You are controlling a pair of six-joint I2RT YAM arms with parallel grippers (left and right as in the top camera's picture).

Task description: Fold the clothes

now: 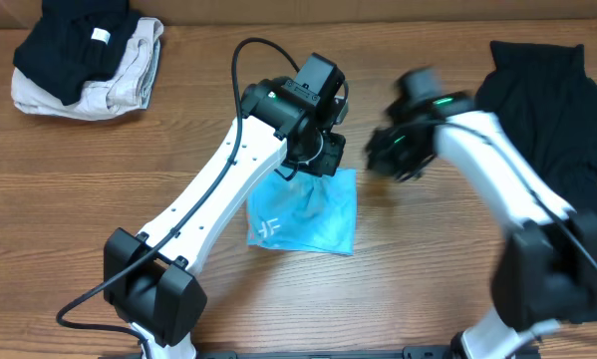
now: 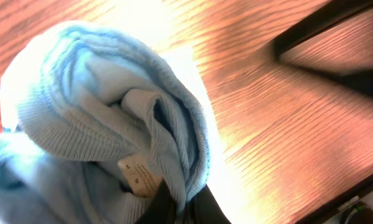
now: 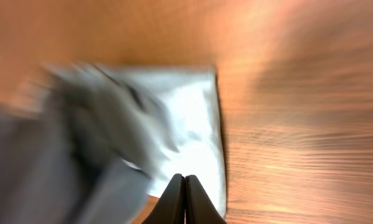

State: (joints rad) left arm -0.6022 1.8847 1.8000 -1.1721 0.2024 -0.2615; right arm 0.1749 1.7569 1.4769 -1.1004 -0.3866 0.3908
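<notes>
Left arm (image 1: 218,189) is stretching across the worktop (image 1: 428,269) to the light-blue T-shirt (image 1: 308,214), which is lying mid-worktop and trailing towards the robot. The left fingers (image 2: 208,210) are pinching its collar, and the right fingers (image 3: 174,202) are hovering shut and empty just right of it.

The left arm (image 1: 213,194) is reached to mid-table, left gripper (image 2: 181,204) clamped on the light-blue T-shirt (image 2: 80,112), while the right gripper (image 3: 185,196) is seen pressed together, empty, just beside.
</notes>
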